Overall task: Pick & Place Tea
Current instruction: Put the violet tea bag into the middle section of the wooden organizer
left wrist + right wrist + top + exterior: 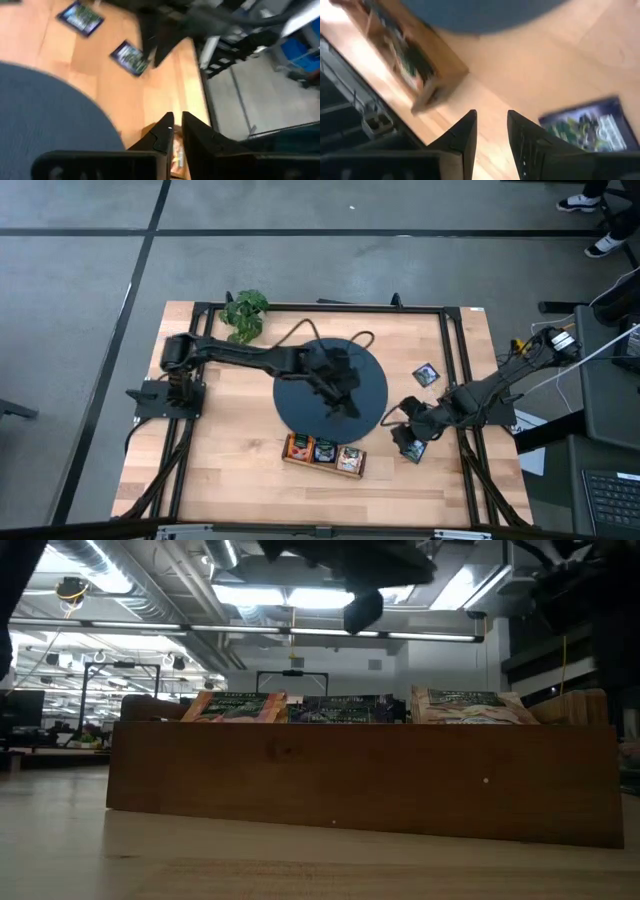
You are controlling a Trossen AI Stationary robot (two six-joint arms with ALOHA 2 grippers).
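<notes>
Two dark tea sachets lie flat on the wooden table: one (pixel 426 374) near the right edge, the other (pixel 413 448) nearer the front. My right gripper (pixel 405 432) hovers open just over the nearer sachet (pixel 585 127), which lies beside its fingers, not between them. My left gripper (pixel 350 408) hangs over the near right part of the round dark mat (pixel 300 395). Its fingers (pixel 176 125) are almost together, with nothing between them. The brown tray (pixel 323 452) holds orange, dark and pale sachets standing on edge in its three compartments.
A green plant (pixel 245 313) stands at the far left corner of the table. The tray (pixel 360 780) sits between the mat and the near edge. Black frame rails run along the table's left and right sides. Bare wood lies at the front left.
</notes>
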